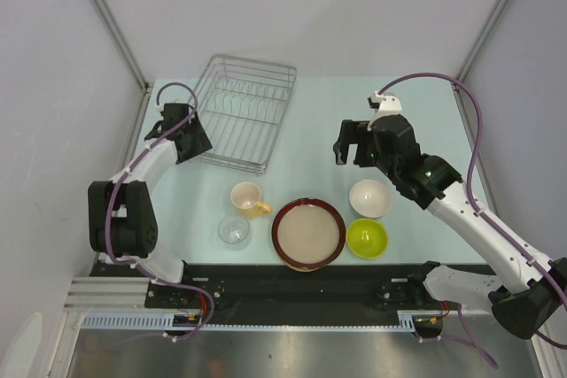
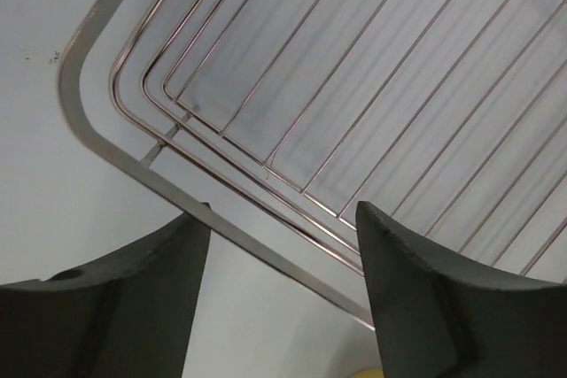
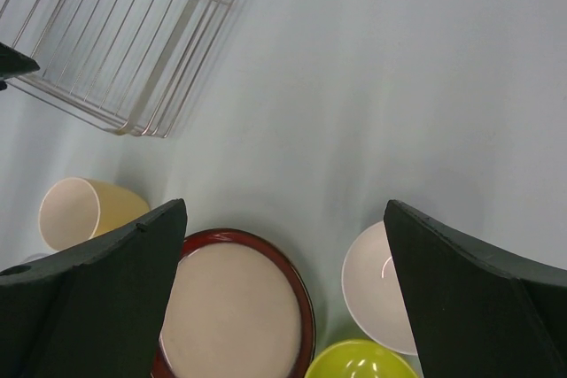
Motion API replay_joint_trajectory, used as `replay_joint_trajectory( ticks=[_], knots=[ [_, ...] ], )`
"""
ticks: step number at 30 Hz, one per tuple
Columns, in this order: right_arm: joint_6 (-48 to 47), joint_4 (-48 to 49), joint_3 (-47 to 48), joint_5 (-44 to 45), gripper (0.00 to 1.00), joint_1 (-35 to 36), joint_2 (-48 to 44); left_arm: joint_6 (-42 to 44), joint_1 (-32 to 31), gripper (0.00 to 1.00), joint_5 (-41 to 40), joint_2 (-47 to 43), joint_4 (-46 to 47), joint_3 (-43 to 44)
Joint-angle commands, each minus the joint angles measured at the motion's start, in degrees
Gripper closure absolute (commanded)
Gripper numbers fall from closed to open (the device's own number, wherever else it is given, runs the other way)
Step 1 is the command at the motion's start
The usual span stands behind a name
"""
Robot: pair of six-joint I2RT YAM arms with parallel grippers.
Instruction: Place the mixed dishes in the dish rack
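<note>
Spreading across the middle of the top view, the pale table (image 1: 319,121) bears everything we see, and the dish rack (image 1: 241,111) is the biggest thing on it, a silver wire basket lying in the upper left of centre, slightly skewed to the table edge. At its left side sits the left gripper (image 2: 282,219); in the left wrist view its jaws stand apart with the rack's rounded corner rim passing across the gap between them, though we cannot tell whether either finger touches the wire. The right gripper (image 3: 283,214) hangs right of centre in the top view, above bare table, jaws spread wide with nothing between them. All the dishes we can see stand outside the rack, in a loose row along the lower middle of the top view. The dark red-rimmed beige plate (image 1: 307,234) lies at bottom centre; right of it is the white bowl (image 1: 370,198), with the lime-green bowl (image 1: 367,237) just below that, near the plate's right edge. The yellow mug (image 1: 247,197) is upper left of the plate, and the small clear glass (image 1: 234,231) is just below the mug
</note>
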Motion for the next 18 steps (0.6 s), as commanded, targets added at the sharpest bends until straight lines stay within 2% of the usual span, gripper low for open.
replay_joint_trajectory(
  ticks=[1, 3, 4, 7, 9, 12, 18],
  knots=[
    [-0.54, 3.27, -0.12, 0.42, 0.00, -0.14, 0.26, 1.52, -0.28, 0.40, 1.22, 1.98, 5.37, 1.75],
    [-0.45, 3.27, -0.12, 0.16, 0.00, -0.32, 0.35, 3.54, -0.28, 0.52, 2.71, 1.98, 7.82, 0.70],
    [-0.54, 3.36, -0.12, 0.16, 0.00, -0.41, 0.43, 4.76, -0.37, 0.67, 3.85, 1.90, 8.80, 0.44],
    [-0.54, 3.45, -0.12, -0.02, 0.00, -0.67, 0.70, 8.28, -0.63, 0.85, 6.14, 1.89, 11.00, -0.18],
    [-0.54, 3.63, -0.12, -0.19, 0.00, -0.58, 0.70, 12.14, -0.81, 0.89, 7.11, 2.16, 11.44, 0.34],
    [-0.54, 3.80, -0.12, -0.02, 0.00, -0.85, 0.87, 16.54, -0.90, 0.90, 9.39, 2.33, 12.85, 0.70],
    [-0.97, 4.42, -0.12, -0.11, 0.00, -1.29, 3.16, 18.31, -1.42, 0.82, 7.55, 5.75, 12.41, 5.17]
  ],
)
